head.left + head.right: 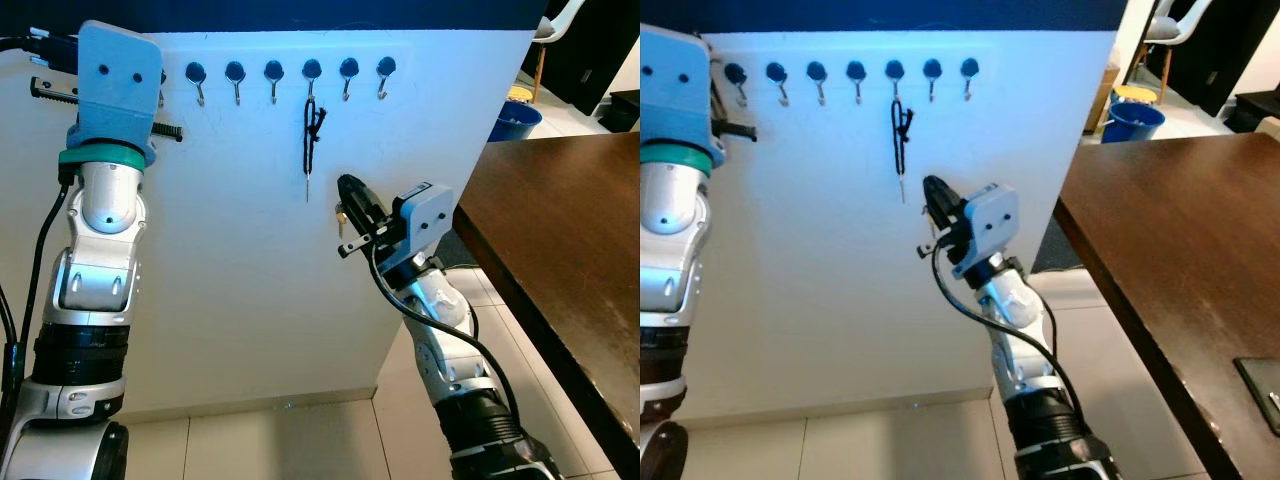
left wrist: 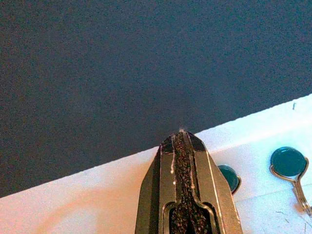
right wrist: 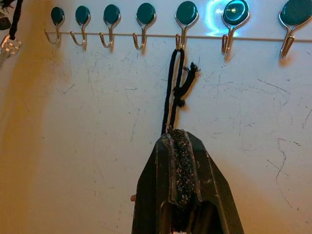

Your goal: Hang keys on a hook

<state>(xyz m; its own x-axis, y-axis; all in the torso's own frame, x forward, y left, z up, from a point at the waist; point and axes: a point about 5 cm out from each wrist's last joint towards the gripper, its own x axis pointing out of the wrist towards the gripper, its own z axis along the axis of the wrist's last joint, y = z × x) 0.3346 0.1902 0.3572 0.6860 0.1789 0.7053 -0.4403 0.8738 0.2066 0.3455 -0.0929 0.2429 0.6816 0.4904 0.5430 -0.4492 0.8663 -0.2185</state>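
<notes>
Ok: keys (image 1: 309, 140) hang by black cord on hook (image 1: 311, 72) (3rd from right). R gripper (image 1: 349, 197) just below, fingers closed, holding a gold key. L gripper (image 2: 185, 146) closed, up by rail.

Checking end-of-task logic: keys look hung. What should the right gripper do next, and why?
Probably hang the gold key on a free hook: the cord already hangs on a hook, but the shut gripper still holds that key.

- The left claw (image 2: 185, 146) is raised high on its upright arm, fingers pressed together.
- The right claw (image 1: 345, 188) points up from a bent arm, fingers closed.
</notes>
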